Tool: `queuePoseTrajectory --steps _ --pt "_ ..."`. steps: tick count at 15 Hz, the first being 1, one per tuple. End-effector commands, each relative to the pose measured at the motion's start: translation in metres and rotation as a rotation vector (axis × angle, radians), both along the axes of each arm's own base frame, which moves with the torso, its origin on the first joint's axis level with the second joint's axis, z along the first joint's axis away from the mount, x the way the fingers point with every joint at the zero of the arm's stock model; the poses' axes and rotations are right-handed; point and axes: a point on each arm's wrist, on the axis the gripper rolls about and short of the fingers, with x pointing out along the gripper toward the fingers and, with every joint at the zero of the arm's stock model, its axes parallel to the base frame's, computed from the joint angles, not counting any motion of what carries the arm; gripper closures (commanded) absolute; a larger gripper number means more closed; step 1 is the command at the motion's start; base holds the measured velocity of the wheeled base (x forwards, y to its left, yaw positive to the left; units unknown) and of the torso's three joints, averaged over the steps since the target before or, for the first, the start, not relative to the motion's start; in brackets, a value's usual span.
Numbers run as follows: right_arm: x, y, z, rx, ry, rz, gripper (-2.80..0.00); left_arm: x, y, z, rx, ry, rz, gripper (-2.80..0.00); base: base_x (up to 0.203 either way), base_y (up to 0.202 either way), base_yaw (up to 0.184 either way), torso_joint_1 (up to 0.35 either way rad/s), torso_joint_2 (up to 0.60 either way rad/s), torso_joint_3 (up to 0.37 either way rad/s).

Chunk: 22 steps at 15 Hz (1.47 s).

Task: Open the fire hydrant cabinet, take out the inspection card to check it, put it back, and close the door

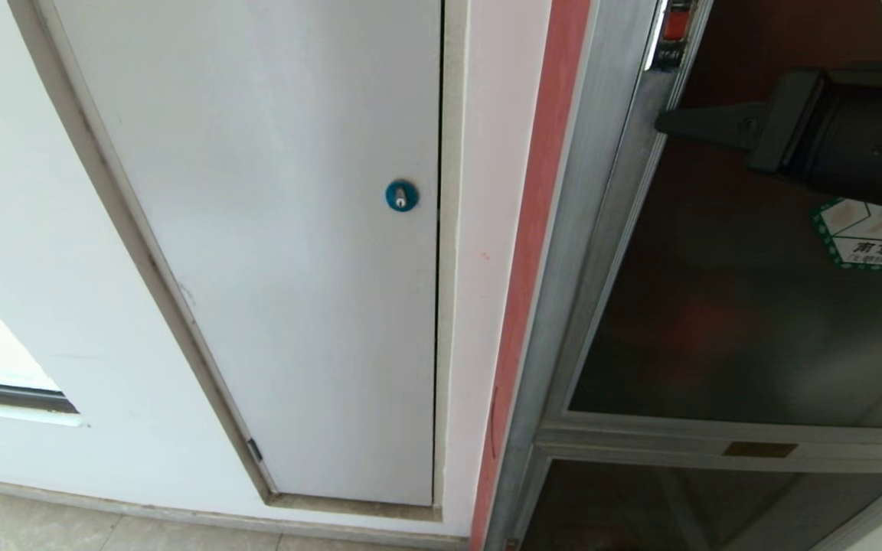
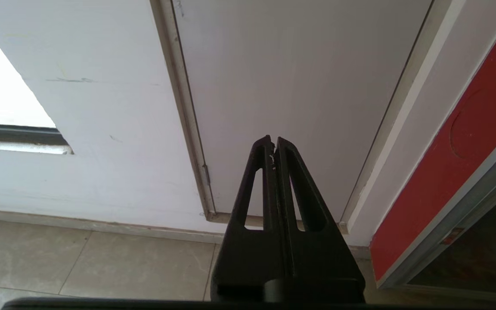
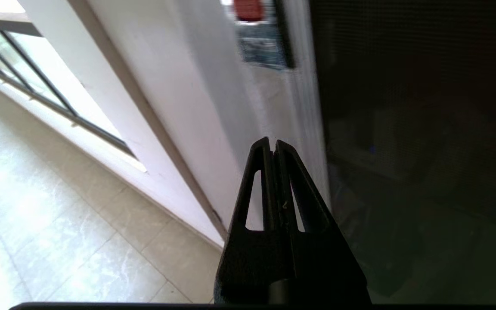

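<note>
Daylight enters from a window (image 3: 24,56) at upper left of the right wrist view, overexposing the floor (image 3: 37,224) there. White wall (image 1: 50,252) evenly lit; the door (image 1: 755,306) glass is dark, faintly reflective. Latch (image 3: 248,8) blurred. Straight edges bow toward the head view's corners.

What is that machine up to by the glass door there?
It is setting out to open a fire hydrant cabinet. Its right pincer, shut and holding nothing, is raised in front of the dark glass door, pointing toward the door's framed edge just below the small red latch. The door looks closed. The left pincer, also shut, hangs idle low down in front of a white panel.
</note>
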Motion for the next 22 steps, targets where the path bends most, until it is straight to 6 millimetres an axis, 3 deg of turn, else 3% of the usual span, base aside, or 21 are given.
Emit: queuePoseTrajectory --steps 1,7,16,22 --pt "-0.02 -0.002 0.008 0.012 -0.025 0.038 0.0 0.0 0.0 0.0 0.0 0.002 0.0 0.0 0.0 0.0 0.0 0.0 0.0 0.0" --pt "-0.034 -0.003 0.02 0.029 -0.066 0.056 0.0 0.0 0.0 0.0 0.0 0.002 0.002 0.0 0.0 0.0 0.0 0.0 0.0 0.0" --pt "-0.04 -0.006 0.056 0.081 -0.177 0.059 0.0 0.0 0.0 0.0 0.0 0.002 0.002 0.0 0.0 0.0 0.0 0.0 0.0 0.0" --pt "-0.023 0.003 0.066 0.084 -0.17 0.052 0.0 0.0 0.0 0.0 0.0 0.002 0.002 0.0 0.0 0.0 0.0 0.0 0.0 0.0"
